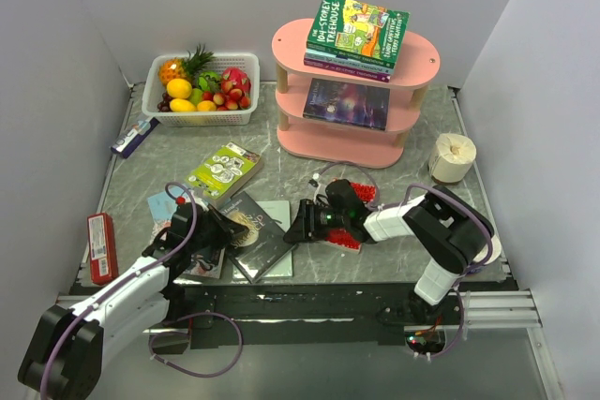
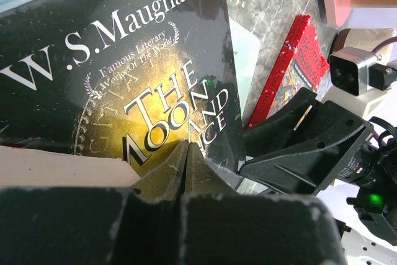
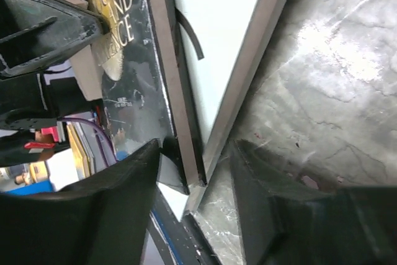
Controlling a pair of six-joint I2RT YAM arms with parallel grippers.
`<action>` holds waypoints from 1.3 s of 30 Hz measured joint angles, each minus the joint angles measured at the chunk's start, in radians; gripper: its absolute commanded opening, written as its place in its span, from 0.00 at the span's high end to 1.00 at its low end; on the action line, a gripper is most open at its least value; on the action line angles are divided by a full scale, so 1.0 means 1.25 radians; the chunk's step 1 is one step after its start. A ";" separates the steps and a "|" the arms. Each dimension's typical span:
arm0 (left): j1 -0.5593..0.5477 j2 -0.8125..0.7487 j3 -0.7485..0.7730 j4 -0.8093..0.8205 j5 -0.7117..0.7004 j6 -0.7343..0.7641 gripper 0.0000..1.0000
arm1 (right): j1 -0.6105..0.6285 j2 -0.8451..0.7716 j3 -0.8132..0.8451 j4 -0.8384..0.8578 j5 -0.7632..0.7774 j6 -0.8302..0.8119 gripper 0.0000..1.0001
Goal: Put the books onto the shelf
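Black book (image 2: pixel 124 60): near centre of the table, on a pale book (image 3: pixel 223 29). The cover reads "W. S. Maugham", "Famous Literary Works Of The World", "The Moon and…".
Left gripper (image 2: pixel 187 147): closed, tips pressed together on that cover.
Right gripper (image 3: pixel 195 153): jaws apart, straddling the right corner of both books.
Shelf (image 1: pixel 291 49): at the back, just right of centre; a "Storey Treehouse" book (image 1: pixel 361 30) tops the stack on the upper tier, and a galaxy book (image 1: pixel 347 103) lies on the middle tier.
Red book (image 2: pixel 288 69): under the right arm, title unreadable.

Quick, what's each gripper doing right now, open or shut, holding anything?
Left gripper: shut, tips resting on the black book, nothing gripped.
Right gripper: open, jaws straddling the edges of the black book and pale book.
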 measured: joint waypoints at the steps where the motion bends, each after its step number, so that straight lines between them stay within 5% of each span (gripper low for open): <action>1: 0.000 0.000 0.000 0.000 0.000 0.000 0.97 | 0.000 0.000 -0.002 0.009 -0.002 0.000 0.52; 23: -0.008 0.045 -0.004 0.072 -0.001 0.000 0.97 | -0.007 0.106 -0.080 0.407 -0.234 0.203 0.45; 30: -0.017 0.070 -0.003 0.093 -0.001 0.001 0.97 | 0.008 0.128 -0.037 0.421 -0.287 0.222 0.68; 34: -0.025 0.043 0.014 0.046 -0.025 0.006 0.73 | 0.010 0.121 -0.026 0.384 -0.276 0.195 0.56; 39: -0.033 -0.081 0.065 -0.158 -0.128 0.028 0.65 | 0.012 0.028 -0.027 0.200 -0.176 0.098 0.51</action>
